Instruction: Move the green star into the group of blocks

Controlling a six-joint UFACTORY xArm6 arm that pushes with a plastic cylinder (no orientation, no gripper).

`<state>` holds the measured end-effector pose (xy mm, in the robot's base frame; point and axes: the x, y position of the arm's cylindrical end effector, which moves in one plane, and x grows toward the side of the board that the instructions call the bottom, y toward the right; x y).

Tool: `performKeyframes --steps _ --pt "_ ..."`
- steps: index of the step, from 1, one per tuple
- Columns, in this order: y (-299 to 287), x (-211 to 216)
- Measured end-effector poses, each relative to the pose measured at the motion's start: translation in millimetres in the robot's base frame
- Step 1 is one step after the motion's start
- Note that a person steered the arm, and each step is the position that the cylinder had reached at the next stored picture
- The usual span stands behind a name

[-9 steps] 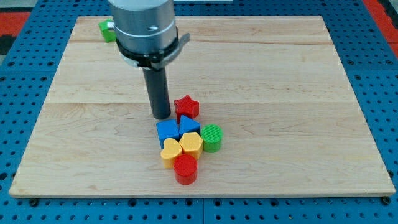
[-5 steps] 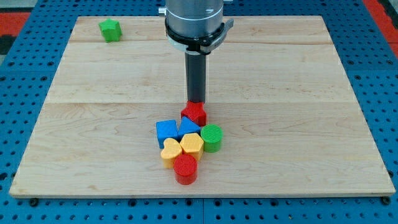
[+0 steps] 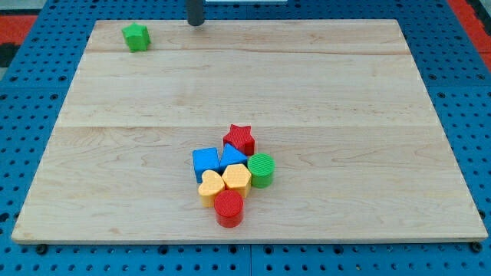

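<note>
The green star (image 3: 136, 36) lies alone near the board's top left corner. The group of blocks sits at the lower middle: a red star (image 3: 240, 139), a blue cube (image 3: 205, 162), a blue block (image 3: 232, 156), a green cylinder (image 3: 261, 169), two yellow blocks (image 3: 236, 178) (image 3: 211, 186) and a red cylinder (image 3: 229, 208). My tip (image 3: 196, 23) is at the board's top edge, to the right of the green star and far above the group. It touches no block.
The wooden board (image 3: 368, 115) lies on a blue pegboard table (image 3: 468, 92). A red area shows at the view's top corners.
My tip has moved from the red star up to the board's top edge. The red star was pushed down against the group earlier. The green star has not moved.
</note>
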<state>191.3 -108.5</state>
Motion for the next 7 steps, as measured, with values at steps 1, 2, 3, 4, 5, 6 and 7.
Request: performKeyframes --steps 1,2,3,4,5,6,7 --pt "-47 9" --pt "-117 9" --pt "-138 52" --pt "-70 79" --pt "-142 53" --pt "-183 51" --pt "-126 8"
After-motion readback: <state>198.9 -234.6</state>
